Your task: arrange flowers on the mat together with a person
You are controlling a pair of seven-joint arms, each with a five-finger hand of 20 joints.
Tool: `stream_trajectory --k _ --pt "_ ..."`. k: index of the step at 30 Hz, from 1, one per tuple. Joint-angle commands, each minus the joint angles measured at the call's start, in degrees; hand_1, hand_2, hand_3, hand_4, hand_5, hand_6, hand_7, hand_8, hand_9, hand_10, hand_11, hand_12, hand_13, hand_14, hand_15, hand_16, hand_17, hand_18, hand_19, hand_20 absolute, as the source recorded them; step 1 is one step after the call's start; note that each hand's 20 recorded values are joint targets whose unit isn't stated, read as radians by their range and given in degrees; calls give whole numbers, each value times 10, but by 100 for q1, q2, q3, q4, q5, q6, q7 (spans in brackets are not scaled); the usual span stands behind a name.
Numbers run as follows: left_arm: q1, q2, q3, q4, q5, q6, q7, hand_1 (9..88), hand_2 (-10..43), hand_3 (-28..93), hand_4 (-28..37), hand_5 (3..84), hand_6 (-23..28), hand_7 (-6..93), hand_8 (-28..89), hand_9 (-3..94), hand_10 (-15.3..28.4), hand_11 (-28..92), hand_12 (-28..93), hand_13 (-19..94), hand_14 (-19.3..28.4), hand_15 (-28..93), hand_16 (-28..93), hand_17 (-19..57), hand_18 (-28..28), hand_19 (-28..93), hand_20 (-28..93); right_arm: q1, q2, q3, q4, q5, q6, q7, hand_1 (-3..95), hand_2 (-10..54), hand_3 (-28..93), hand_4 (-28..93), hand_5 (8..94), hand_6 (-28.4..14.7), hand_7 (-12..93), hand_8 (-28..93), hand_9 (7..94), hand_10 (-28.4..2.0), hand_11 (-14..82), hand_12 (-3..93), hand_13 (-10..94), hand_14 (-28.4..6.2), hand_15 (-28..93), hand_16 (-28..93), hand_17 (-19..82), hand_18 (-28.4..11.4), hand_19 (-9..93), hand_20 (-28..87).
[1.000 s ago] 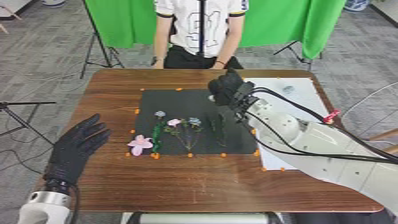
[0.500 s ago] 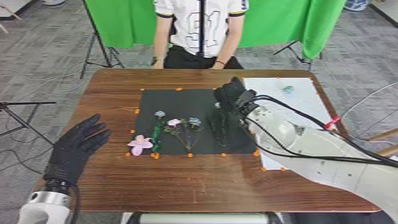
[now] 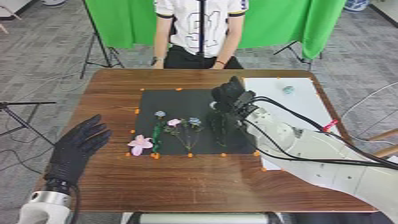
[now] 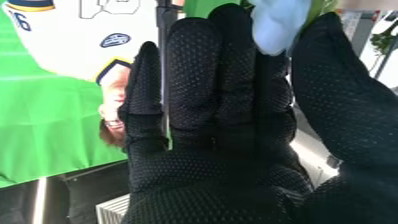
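Compared with the first frame, the right hand (image 3: 231, 94) has come down slightly toward the mat, while the left hand (image 3: 78, 142) and the flowers lying in a row have stayed put.

Across the brown worktop (image 3: 178, 187) lies the dark mat (image 3: 187, 97), with a white sheet (image 3: 306, 106) to its right. The left hand waits beside the mat, relaxed and open. Over the mat's far right part, the right hand has a pale blue flower (image 4: 280, 25) pinched between thumb and straight fingers near their tips. Whether its stem touches the mat I cannot tell.

At the row's left end is a large pink flower (image 3: 140, 144), then a small blue bloom (image 3: 160, 114) on a green stem, a smaller pink bloom (image 3: 174, 122) and another blue one (image 3: 195, 121). A little blue-green piece (image 3: 288, 89) sits on the sheet.

Placing the pale blue flower at the row's right end looks like the step in hand. Next, it probably needs lowering flat, lined up with its neighbours, then a gentle release so the petals don't snag on the glove. No lettering can be made out on mat or flowers.
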Motion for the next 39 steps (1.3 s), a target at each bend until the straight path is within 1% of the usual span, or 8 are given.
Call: stream_trajectory --k 1,8,12,18,21,25,30,39 --pt "29 -46 -17 56 4 -18 -94 232 3 729 -228 383 36 190 -88 346 135 243 167 311 160 289 21 -40 241 472 62 -74 87 123 -31 -6 -247 12 345 -83 823 -283 608 33 497 -22 704 -83 391 368 625 -62 641 260 222 -166 639 412" --pt "30 -42 -8 49 7 -32 -61 232 3 728 -229 383 36 190 -88 346 135 242 167 311 160 288 21 -40 241 472 62 -240 244 402 -378 77 -257 94 241 -17 866 -275 618 29 409 -74 669 -93 421 306 601 -77 642 256 209 -175 633 414" --pt "63 -66 -16 18 5 -7 -20 232 4 728 -229 383 36 190 -88 346 135 242 167 311 160 288 21 -40 241 472 62 -1181 671 1708 -1358 772 -91 227 175 45 863 -252 610 19 396 -179 650 -102 407 302 585 -91 636 250 201 -186 626 411" --pt "143 -99 -88 -45 8 -2 39 231 3 729 -230 383 37 189 -88 345 135 243 167 311 159 288 21 -40 241 472 62 -4033 1149 5347 -2686 3351 -764 -1574 181 81 858 -232 552 -5 331 -157 580 -123 342 279 517 -99 559 215 183 -192 598 385" --pt "237 -121 -135 -87 -6 19 94 231 4 728 -231 384 37 190 -87 346 135 243 167 311 160 288 21 -40 242 472 62 -5552 845 7254 -3110 4869 -2340 -2205 214 110 874 -229 576 -2 329 -158 600 -126 332 271 521 -99 542 210 183 -189 592 373" --pt "186 -144 -125 -80 19 -52 101 230 4 728 -233 385 36 191 -88 346 136 243 167 311 160 289 21 -40 242 472 63 -7389 57 8775 -3790 6101 -2431 -2296 211 111 876 -228 580 -6 320 -161 597 -137 319 268 510 -110 525 208 184 -193 588 367" --pt "254 -245 -180 -87 -5 -44 225 228 4 730 -233 384 37 189 -88 346 136 243 167 311 160 290 21 -40 241 471 62 -8742 -1565 9188 -4354 7573 -2054 -2625 202 84 891 -217 580 -13 292 -153 597 -140 296 263 509 -114 508 210 181 -195 575 354" --pt "246 -207 -141 -107 35 -112 170 228 4 730 -234 387 37 190 -88 350 134 245 168 312 161 291 21 -40 241 471 62 -8227 -1210 9140 -4164 7257 -2813 -2051 177 70 887 -216 551 -27 242 -126 578 -153 248 260 492 -126 465 210 168 -206 548 333"
